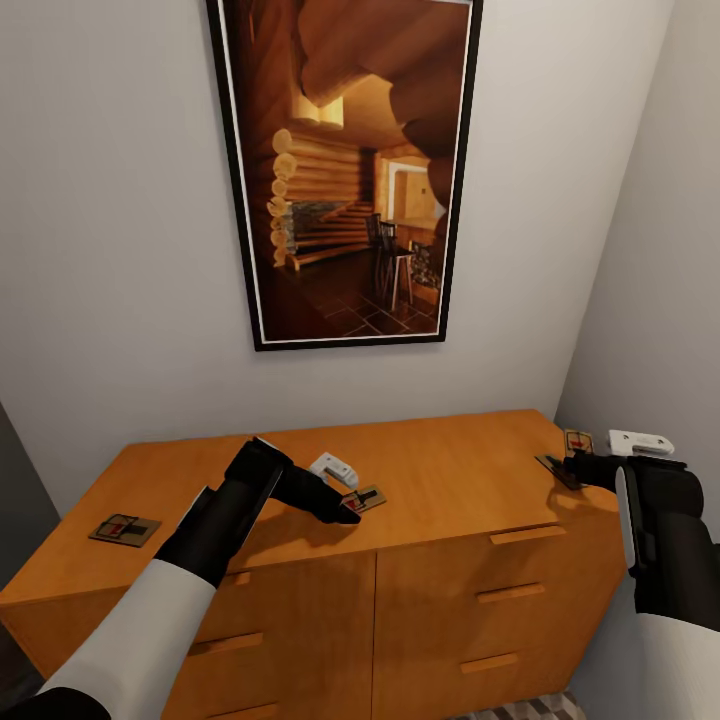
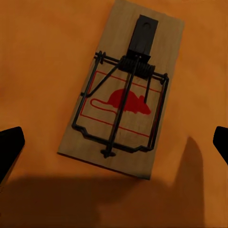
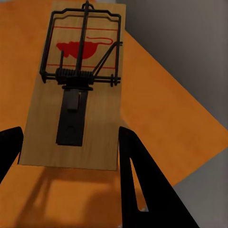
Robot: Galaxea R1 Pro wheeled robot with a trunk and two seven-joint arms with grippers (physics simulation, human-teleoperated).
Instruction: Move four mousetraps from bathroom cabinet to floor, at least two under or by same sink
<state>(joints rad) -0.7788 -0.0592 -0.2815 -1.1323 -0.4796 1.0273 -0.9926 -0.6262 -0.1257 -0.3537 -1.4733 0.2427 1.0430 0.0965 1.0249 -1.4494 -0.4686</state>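
A pale grey wall (image 1: 120, 250) is filling the rear. A black-framed picture of a log-cabin interior (image 1: 345, 170) is hanging at 12 o'clock. A second wall (image 1: 660, 250) is adjoining at 3 o'clock.

left tool (image 1: 345, 512): spread, lowered | right tool (image 1: 562, 468): spread, reaching forward

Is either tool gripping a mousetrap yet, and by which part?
Left tool holds nothing: open around the middle mousetrap. Right tool straddles the corner mousetrap's near end; whether it grips cannot be told.

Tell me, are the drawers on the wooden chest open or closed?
Closed. The drawers' fronts sit flush with the chest and no gap shows. The mousetraps lie on top.
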